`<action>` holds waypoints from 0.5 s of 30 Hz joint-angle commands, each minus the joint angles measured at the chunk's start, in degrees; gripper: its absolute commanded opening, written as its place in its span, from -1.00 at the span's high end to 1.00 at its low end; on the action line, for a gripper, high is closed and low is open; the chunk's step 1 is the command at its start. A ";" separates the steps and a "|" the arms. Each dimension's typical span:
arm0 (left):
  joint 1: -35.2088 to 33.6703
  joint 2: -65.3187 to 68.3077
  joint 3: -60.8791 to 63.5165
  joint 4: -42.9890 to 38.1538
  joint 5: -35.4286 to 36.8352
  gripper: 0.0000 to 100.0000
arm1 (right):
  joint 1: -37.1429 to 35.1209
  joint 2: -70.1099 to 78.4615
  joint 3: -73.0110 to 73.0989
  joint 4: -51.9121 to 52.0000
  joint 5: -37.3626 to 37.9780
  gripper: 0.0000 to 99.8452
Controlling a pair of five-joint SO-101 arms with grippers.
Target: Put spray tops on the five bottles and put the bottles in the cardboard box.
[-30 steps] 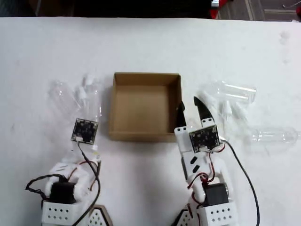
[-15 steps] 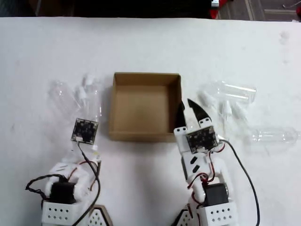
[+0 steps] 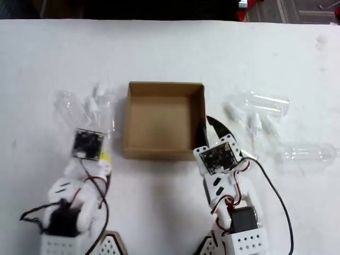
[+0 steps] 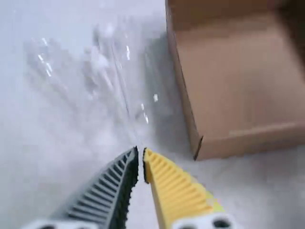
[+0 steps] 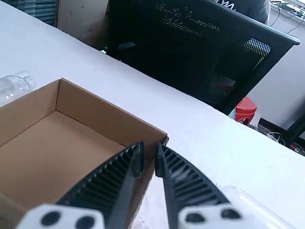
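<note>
Bottles, clear plastic, uncapped, lying on their sides on the white worktop (image 3: 170, 48) in two groups. One group (image 3: 71, 109) lies left of the cardboard box (image 3: 164, 119), crowded so that the count cannot be told. To the right of the box lie one bottle (image 3: 264, 102) and another (image 3: 311, 154) farther out. Spray tops (image 3: 255, 123) are loose between the right-hand bottles, and more (image 3: 98, 94) lie with the left group. The box holds no bottle; its floor shows bare cardboard.

Left claw (image 4: 141, 155): closed on nothing, tips just short of the left group (image 4: 62, 71). Right claw (image 5: 148, 155): fingers all but together, holding nothing, just beside the box's right wall.

Hazards, as judged:
- A bottle on its side is likely to roll off if nudged by a finger.
- On the crowded left, a grasp could catch two bottles.
- The right claw (image 3: 206, 121), so near the wall, could shove the box.
- The small tops tip easily.

Views: the left wrist view shows the left claw's closed tips, which the camera board (image 3: 87, 144) hides from above. The right wrist view shows a black chair (image 5: 190, 52) beyond the worktop. The high view shows both bottle groups together.
</note>
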 commanded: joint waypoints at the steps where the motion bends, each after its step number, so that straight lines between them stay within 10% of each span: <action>1: 0.22 -0.57 -22.51 0.70 -0.53 0.95 | -0.48 -0.22 0.53 -0.04 0.70 0.94; 15: 0.31 -0.66 -32.00 0.09 -1.49 0.94 | -0.48 -0.40 0.53 -0.31 0.79 0.95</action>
